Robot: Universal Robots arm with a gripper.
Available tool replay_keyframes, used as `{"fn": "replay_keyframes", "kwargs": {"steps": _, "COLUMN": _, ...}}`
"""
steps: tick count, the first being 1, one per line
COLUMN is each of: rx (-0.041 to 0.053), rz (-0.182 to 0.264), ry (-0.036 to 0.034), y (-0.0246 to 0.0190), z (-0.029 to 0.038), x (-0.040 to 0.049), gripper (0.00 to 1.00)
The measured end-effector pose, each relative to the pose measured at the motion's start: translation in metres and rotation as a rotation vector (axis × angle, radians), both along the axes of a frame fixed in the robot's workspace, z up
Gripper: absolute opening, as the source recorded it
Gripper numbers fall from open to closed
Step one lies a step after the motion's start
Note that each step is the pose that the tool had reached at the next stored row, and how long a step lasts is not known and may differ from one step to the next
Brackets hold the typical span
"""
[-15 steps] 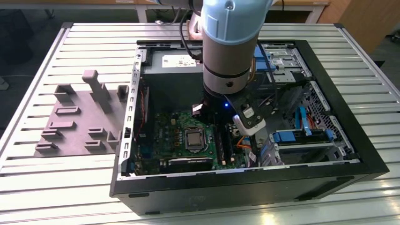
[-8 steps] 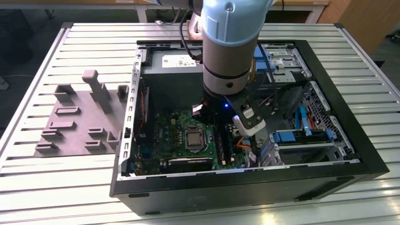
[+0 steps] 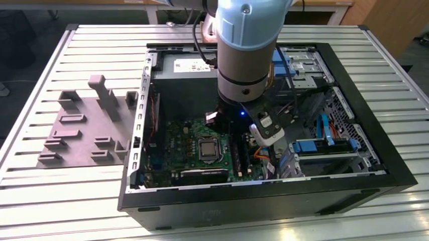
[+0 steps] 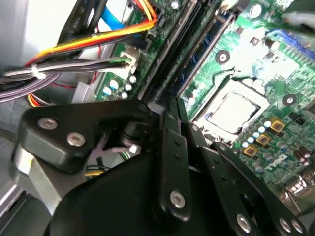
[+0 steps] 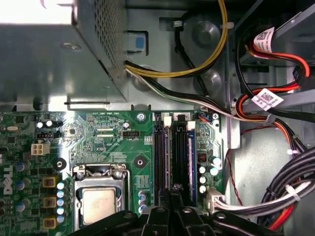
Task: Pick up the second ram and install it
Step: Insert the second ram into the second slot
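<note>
Reaching down into the open computer case (image 3: 375, 165), the gripper (image 5: 170, 206) sits right over the black memory slots (image 5: 170, 152) beside the processor socket (image 5: 98, 201). The gripper is shut. A dark stick, probably the second ram (image 5: 180, 155), stands in a slot.

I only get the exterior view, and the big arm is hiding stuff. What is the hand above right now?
Observer: In the first wrist view, the hand is right above the long black memory slots.
Operator: Is there anything at the ends of those slots?
Observer: Yes, small white latches sit at the end away from the hand.
Operator: What's beside the slots?
Observer: A white plug with a bundle of wires, next to a row of little blue capacitors.
</note>
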State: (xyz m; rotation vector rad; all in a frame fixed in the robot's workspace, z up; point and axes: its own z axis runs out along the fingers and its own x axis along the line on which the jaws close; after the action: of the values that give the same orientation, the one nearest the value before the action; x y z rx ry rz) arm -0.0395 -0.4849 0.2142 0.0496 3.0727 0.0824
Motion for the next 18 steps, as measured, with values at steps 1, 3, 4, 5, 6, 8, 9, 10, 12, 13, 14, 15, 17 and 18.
{"fn": "replay_keyframes", "kwargs": {"steps": 1, "rx": -0.0001, "rz": 0.000, "ry": 0.0000, "y": 0.0000, "z": 0.0000, "x": 0.0000, "gripper": 0.13}}
{"fn": "replay_keyframes", "kwargs": {"steps": 3, "rx": -0.0010, "rz": 0.000, "ry": 0.0003, "y": -0.0001, "z": 0.0004, "x": 0.0000, "gripper": 0.19}}
{"fn": "replay_keyframes", "kwargs": {"steps": 4, "rx": -0.0008, "rz": 0.000, "ry": 0.0002, "y": -0.0001, "z": 0.0004, "x": 0.0000, "gripper": 0.19}}
{"fn": "replay_keyframes", "kwargs": {"steps": 5, "rx": -0.0011, "rz": 0.000, "ry": 0.0003, "y": -0.0002, "z": 0.0014, "x": 0.0000, "gripper": 0.19}}
{"fn": "replay_keyframes", "kwargs": {"steps": 6, "rx": -0.0010, "rz": 0.000, "ry": 0.0003, "y": -0.0002, "z": 0.0035, "x": 0.0000, "gripper": 0.19}}
{"fn": "replay_keyframes", "kwargs": {"steps": 8, "rx": -0.0010, "rz": 0.000, "ry": 0.0003, "y": -0.0001, "z": 0.0098, "x": 0.0000, "gripper": 0.19}}
{"fn": "replay_keyframes", "kwargs": {"steps": 9, "rx": -0.0009, "rz": 0.000, "ry": 0.0002, "y": -0.0001, "z": 0.0131, "x": 0.0000, "gripper": 0.19}}
{"fn": "replay_keyframes", "kwargs": {"steps": 10, "rx": -0.0013, "rz": 0.000, "ry": 0.0003, "y": -0.0001, "z": 0.0173, "x": 0.0000, "gripper": 0.19}}
{"fn": "replay_keyframes", "kwargs": {"steps": 12, "rx": -0.0021, "rz": 0.000, "ry": 0.0002, "y": -0.0001, "z": 0.0250, "x": 0.0000, "gripper": 0.19}}
{"fn": "replay_keyframes", "kwargs": {"steps": 13, "rx": -0.0027, "rz": 0.000, "ry": 0.0003, "y": -0.0001, "z": 0.0287, "x": 0.0000, "gripper": 0.19}}
{"fn": "replay_keyframes", "kwargs": {"steps": 14, "rx": -0.0030, "rz": 0.000, "ry": 0.0002, "y": -0.0001, "z": 0.0310, "x": 0.0000, "gripper": 0.19}}
{"fn": "replay_keyframes", "kwargs": {"steps": 15, "rx": -0.0032, "rz": 0.000, "ry": 0.0003, "y": -0.0001, "z": 0.0316, "x": 0.0000, "gripper": 0.19}}
{"fn": "replay_keyframes", "kwargs": {"steps": 17, "rx": -0.0029, "rz": 0.000, "ry": 0.0001, "y": -0.0001, "z": 0.0315, "x": 0.0000, "gripper": 0.19}}
{"fn": "replay_keyframes", "kwargs": {"steps": 18, "rx": -0.0030, "rz": 0.000, "ry": 0.0001, "y": -0.0001, "z": 0.0315, "x": 0.0000, "gripper": 0.19}}
